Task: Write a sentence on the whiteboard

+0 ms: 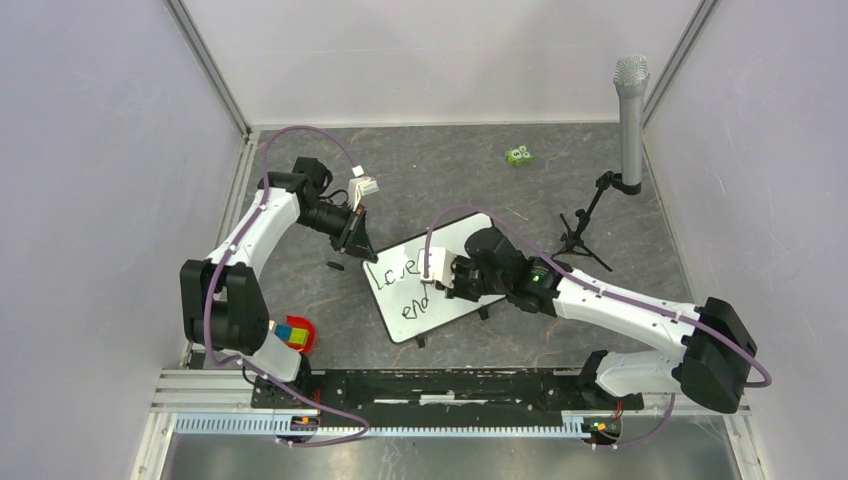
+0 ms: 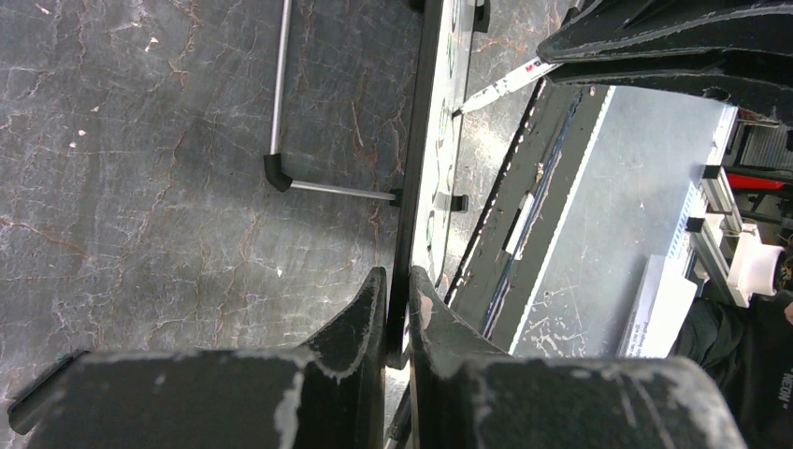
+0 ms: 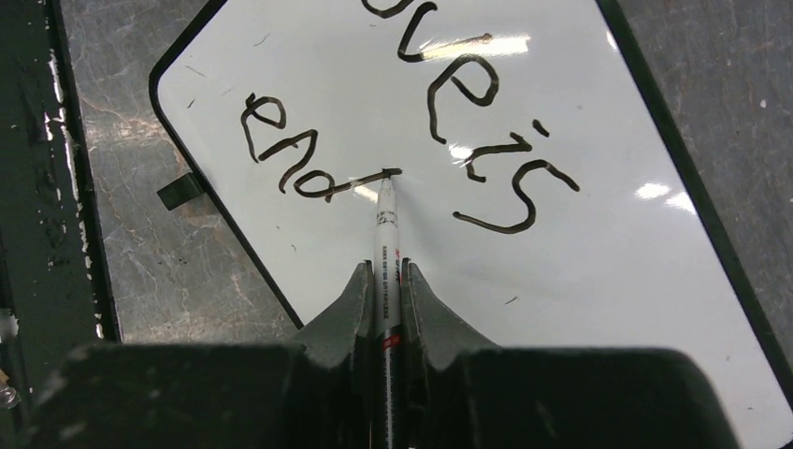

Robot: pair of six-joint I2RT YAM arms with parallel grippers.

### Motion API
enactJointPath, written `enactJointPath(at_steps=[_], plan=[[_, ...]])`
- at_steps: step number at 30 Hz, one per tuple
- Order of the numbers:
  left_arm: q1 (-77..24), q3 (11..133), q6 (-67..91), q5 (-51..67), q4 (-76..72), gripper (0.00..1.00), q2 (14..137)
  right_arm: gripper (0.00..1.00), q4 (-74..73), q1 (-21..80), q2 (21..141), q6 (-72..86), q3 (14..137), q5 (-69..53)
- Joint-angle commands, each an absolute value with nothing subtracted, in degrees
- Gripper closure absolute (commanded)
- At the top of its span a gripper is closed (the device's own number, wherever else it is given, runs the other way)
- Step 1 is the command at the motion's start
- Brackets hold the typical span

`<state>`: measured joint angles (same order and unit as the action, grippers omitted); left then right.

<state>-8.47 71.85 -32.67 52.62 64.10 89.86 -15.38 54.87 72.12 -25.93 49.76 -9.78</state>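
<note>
Jaws of the right gripper pinch a marker, its print unreadable, tip touching the whiteboard. The black-framed board lies between the arms; the sentence reads "Love is end". Left gripper jaws clamp its frame.

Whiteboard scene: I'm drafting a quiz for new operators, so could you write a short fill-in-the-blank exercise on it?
The right gripper is shut on a ____.
The left gripper is shut on the whiteboard's black ____.
The second line of the sentence so far reads ____.
Missing words: marker; frame; end.
</note>
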Motion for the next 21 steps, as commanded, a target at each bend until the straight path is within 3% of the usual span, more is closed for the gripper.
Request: enactJointPath(at_steps=[1,21], plan=[[-8.92,72.33,-34.34,50.9,64.42,0.98,90.84,1.0,-14.39,54.5,71.77,-24.91,47.08,-10.91],[-8.89,72.22,-34.31,50.85,64.42,0.98,90.83,1.0,-14.66,55.37,70.45,-24.59,43.5,-11.23]])
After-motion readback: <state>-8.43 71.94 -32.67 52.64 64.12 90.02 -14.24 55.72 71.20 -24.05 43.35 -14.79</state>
